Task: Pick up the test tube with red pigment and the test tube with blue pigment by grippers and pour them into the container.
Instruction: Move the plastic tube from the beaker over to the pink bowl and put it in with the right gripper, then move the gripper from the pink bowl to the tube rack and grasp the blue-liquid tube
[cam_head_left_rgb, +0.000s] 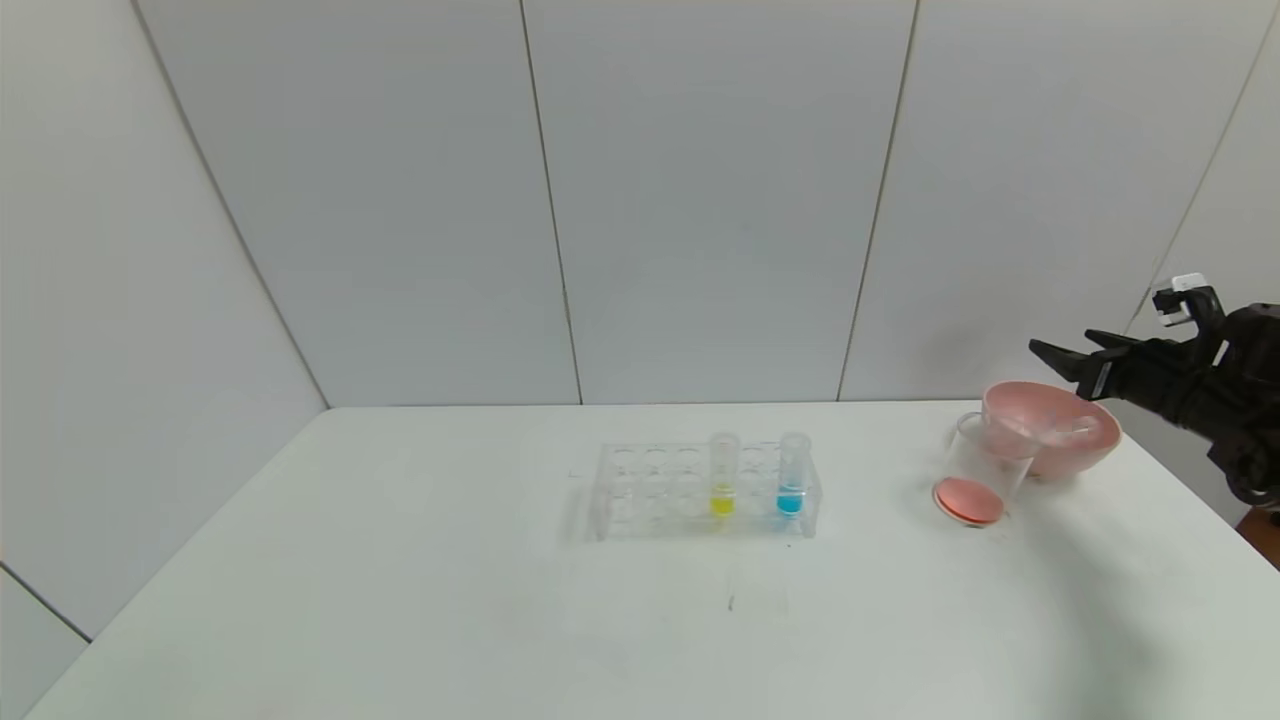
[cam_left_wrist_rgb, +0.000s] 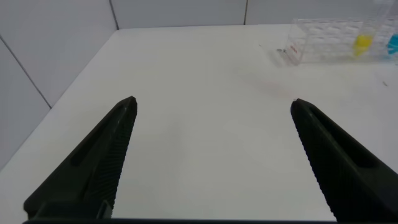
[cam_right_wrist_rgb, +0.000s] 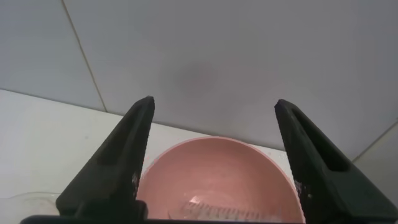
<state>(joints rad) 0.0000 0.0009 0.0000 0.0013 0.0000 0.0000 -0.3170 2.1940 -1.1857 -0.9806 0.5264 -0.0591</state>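
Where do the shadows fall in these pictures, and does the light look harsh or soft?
Head view: soft, even light, with a faint grey shadow on the table beside the pink bowl, under the right gripper. Right wrist view: a dim smudge of shadow on the wall between the open jaws. Left wrist view: the left gripper casts hardly any shadow.

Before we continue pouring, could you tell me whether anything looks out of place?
Yes: a clear test tube lies inside the pink bowl, beneath the open right gripper, rather than standing in the rack.
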